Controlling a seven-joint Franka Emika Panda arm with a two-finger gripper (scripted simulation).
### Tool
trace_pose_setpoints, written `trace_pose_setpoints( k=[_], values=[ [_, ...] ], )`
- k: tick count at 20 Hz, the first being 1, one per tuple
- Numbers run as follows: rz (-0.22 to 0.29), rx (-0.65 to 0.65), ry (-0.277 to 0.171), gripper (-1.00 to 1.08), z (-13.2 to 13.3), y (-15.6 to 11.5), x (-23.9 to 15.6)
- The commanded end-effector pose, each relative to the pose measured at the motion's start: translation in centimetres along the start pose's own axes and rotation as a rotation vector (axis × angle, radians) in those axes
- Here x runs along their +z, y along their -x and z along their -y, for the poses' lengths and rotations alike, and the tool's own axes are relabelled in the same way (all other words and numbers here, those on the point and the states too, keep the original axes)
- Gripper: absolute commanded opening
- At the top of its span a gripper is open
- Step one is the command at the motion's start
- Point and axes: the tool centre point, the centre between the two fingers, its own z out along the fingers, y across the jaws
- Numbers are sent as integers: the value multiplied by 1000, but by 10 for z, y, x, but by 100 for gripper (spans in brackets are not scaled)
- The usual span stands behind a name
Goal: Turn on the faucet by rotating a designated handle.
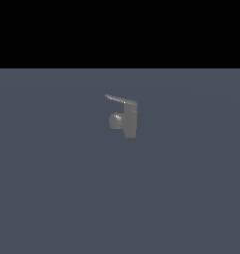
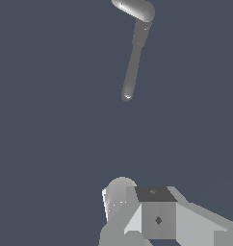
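- Faucet (image 1: 129,121): small grey tap standing upright and alone on the tabletop (image 1: 52,198), near the middle of the exterior view. Nothing touches it.
- Spout stub: short rounded knob on the body's side, facing the exterior view's left. Not the part to turn.
- Handle (image 1: 119,99): thin flat lever running from the faucet's top toward the exterior view's left, tip slightly raised. It sticks out well past the body, so a sideways push near its tip would likely swing it most easily.
- Handle in the wrist view (image 2: 132,72): seen from above as a slim bar with a rounded end.
- Gripper (image 2: 152,216): only grey blocky parts show in the wrist view, well apart from the lever. Absent from the exterior view.
- Jaws: whether they are spread or pressed together, I cannot tell.
- Progress, by my reckoning: approach stage; the lever looks untouched.
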Motion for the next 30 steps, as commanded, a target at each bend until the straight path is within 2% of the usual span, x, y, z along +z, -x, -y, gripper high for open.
trace_pose_setpoints(
  k=[1,9,18,24,30],
  values=[
    [0,0,0,-100,0,0,0],
    [-19,50,-33,-100,-10,-6,-5],
    [-19,70,-45,-100,-10,-11,-6],
    [-13,126,-77,-100,-10,-29,-6],
    [2,228,-127,-100,-9,-61,-5]
  ],
)
